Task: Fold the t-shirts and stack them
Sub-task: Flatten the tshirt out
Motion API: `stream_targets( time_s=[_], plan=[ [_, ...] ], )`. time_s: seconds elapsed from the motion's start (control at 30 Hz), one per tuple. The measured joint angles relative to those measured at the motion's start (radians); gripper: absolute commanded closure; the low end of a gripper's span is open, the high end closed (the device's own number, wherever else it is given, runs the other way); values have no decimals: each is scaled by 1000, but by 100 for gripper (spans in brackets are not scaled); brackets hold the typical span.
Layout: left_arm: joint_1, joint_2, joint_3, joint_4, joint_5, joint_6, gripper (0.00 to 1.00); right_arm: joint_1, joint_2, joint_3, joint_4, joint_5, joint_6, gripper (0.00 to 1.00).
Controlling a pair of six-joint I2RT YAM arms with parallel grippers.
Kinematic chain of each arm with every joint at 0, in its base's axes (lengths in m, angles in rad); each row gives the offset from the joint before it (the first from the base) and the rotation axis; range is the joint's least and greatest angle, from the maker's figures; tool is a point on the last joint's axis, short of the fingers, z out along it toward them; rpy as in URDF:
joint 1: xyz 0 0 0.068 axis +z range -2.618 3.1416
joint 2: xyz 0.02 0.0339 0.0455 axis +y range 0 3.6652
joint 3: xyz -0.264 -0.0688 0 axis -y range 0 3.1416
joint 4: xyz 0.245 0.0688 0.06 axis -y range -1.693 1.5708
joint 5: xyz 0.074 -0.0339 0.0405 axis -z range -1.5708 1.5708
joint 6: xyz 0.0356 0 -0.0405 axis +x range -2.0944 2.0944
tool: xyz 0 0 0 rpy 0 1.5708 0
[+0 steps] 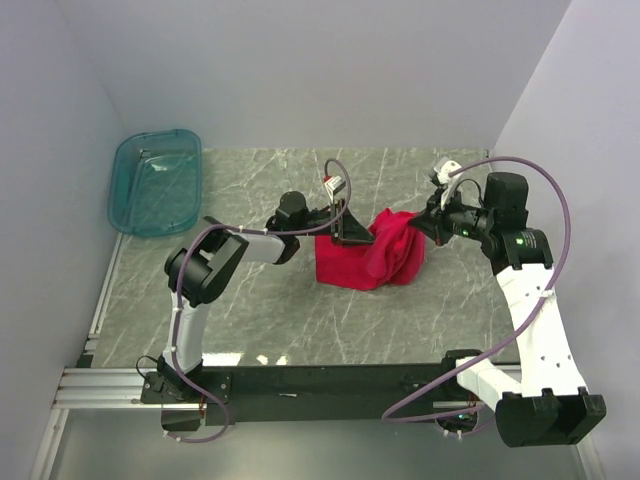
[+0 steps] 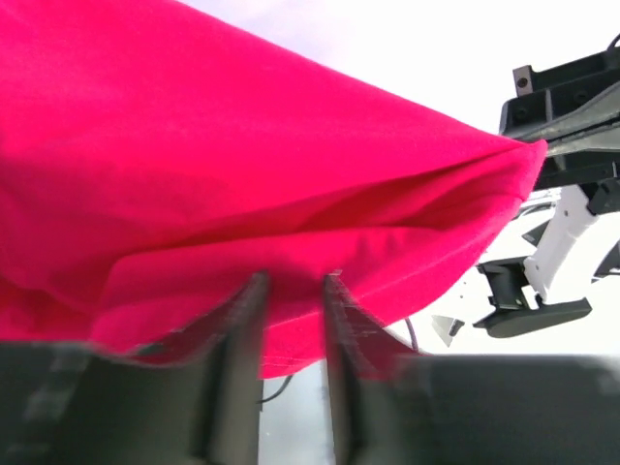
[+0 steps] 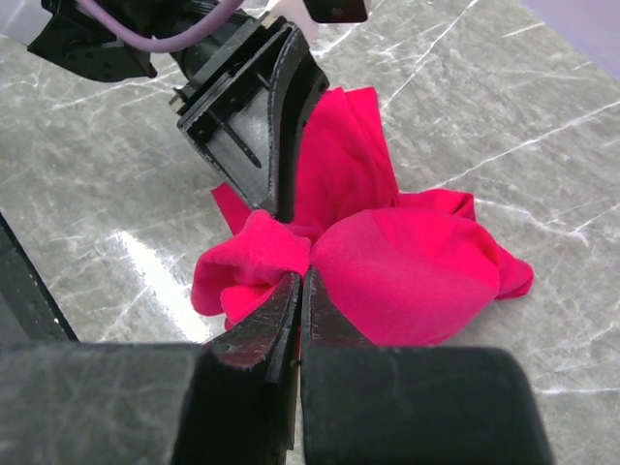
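Note:
The red t-shirt (image 1: 365, 262) is bunched at the table's middle, held up between both grippers with its lower part resting on the marble. My left gripper (image 1: 352, 232) is at the shirt's middle. In the left wrist view the cloth (image 2: 242, 165) drapes over and between its narrowly spaced fingertips (image 2: 294, 291). My right gripper (image 1: 420, 228) is at the shirt's right upper edge. In the right wrist view its jaws (image 3: 303, 281) are pinched tight on a fold of the shirt (image 3: 407, 271). The left gripper (image 3: 281, 199) also shows there, its tips in the cloth. The neck label is hidden.
A translucent teal tub (image 1: 157, 182) stands at the back left of the grey marble table (image 1: 250, 300). White walls enclose the left, back and right sides. The black rail holding the arm bases (image 1: 330, 380) runs along the near edge.

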Motion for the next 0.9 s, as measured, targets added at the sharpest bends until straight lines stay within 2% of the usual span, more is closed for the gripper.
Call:
stream_targets(
  time_s=[0.07,0.13,0.17,0.23,0.27,0.37,0.5,0.6,0.73,0.9],
  plan=[
    [0,-6,0,12,11,-6,82,0,3,12,-4,1,0,100],
    [0,-18,0,12,14,-9,85,0,6,28,-8,1,0,100],
    [0,-30,0,12,17,-8,84,0,7,36,-10,2,0,100],
    [0,-60,1,-3,22,0,75,-1,12,60,-23,6,-1,100],
    [0,-78,1,-20,23,22,53,-1,14,71,-26,8,-1,100],
    [0,-159,19,-179,12,156,34,-1,17,101,-37,13,-3,100],
    [0,-301,29,-446,-76,420,30,-1,21,142,-57,37,0,100],
    [6,-411,15,-584,-170,581,29,-1,40,212,-77,98,12,100],
    [31,-581,-44,-727,-328,744,25,-1,92,400,-79,170,65,100],
    [60,-780,-125,-837,-500,903,24,-3,126,687,-9,152,215,100]
  ],
)
